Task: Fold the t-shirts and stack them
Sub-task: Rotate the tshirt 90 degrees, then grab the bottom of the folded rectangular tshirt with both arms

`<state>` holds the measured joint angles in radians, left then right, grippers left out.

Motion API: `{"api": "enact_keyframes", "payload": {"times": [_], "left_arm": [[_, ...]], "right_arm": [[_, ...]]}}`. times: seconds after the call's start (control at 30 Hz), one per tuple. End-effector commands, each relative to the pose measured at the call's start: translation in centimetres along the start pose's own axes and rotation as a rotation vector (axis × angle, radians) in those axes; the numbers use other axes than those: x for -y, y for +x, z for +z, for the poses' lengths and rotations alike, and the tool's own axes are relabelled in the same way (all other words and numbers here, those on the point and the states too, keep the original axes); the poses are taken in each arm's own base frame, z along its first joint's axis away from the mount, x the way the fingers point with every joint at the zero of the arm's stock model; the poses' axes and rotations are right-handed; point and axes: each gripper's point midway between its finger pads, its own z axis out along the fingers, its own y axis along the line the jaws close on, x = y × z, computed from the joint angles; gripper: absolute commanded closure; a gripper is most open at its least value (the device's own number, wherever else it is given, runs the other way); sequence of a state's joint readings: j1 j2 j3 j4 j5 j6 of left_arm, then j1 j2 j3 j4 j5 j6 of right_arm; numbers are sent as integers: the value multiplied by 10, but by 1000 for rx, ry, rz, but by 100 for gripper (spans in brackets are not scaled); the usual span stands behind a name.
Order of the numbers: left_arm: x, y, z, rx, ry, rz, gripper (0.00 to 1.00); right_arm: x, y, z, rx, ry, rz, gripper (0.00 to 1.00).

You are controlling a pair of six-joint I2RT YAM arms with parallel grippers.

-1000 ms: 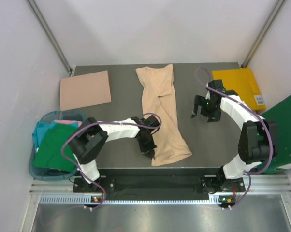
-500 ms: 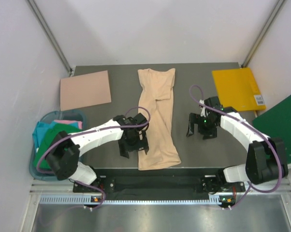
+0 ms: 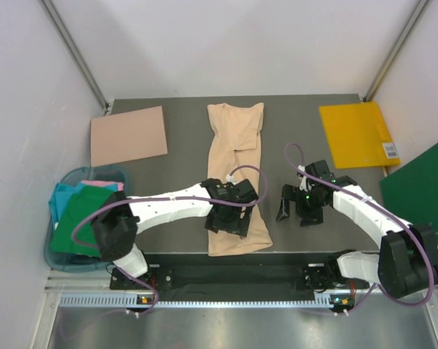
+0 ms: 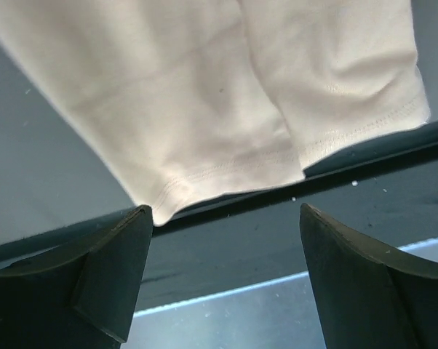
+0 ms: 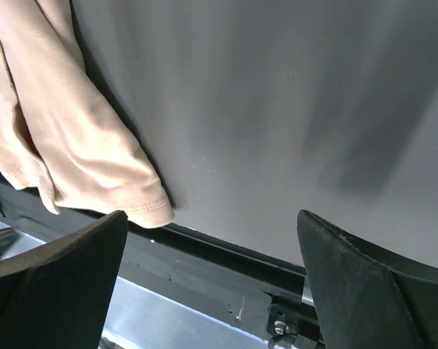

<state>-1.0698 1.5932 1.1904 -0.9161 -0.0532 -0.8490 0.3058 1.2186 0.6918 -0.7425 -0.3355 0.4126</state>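
Beige shirt (image 3: 237, 171): folded into a long strip in the middle of the table (image 3: 168, 182), hem at the near edge.
Left gripper (image 3: 225, 224): over the strip's near end, fingers spread, holding nothing.
Right gripper (image 3: 295, 213): just right of the shirt, fingers spread wide, empty.
Other shirts (image 3: 77, 225): green, pink and teal, piled in a blue basket (image 3: 95, 171) at the left.

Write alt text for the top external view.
A beige t-shirt, folded into a long strip, lies down the middle of a dark table; the left gripper is open over its near end, the right gripper open over bare table beside it. A basket of coloured shirts sits at far left.
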Motion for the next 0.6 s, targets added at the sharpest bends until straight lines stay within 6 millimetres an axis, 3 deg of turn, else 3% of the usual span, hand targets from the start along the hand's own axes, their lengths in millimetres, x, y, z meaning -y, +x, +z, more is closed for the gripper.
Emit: {"api": "enact_keyframes", "payload": {"times": [0.0, 0.3, 0.57], "left_arm": [[4, -10, 15, 24, -65, 67, 14], [17, -13, 44, -3, -56, 85, 17], [35, -12, 43, -2, -13, 124, 20]], "right_arm": [[-14, -16, -7, 64, -34, -25, 1], [-15, -17, -9, 82, -34, -22, 1], [-12, -15, -11, 87, -24, -31, 0]]}}
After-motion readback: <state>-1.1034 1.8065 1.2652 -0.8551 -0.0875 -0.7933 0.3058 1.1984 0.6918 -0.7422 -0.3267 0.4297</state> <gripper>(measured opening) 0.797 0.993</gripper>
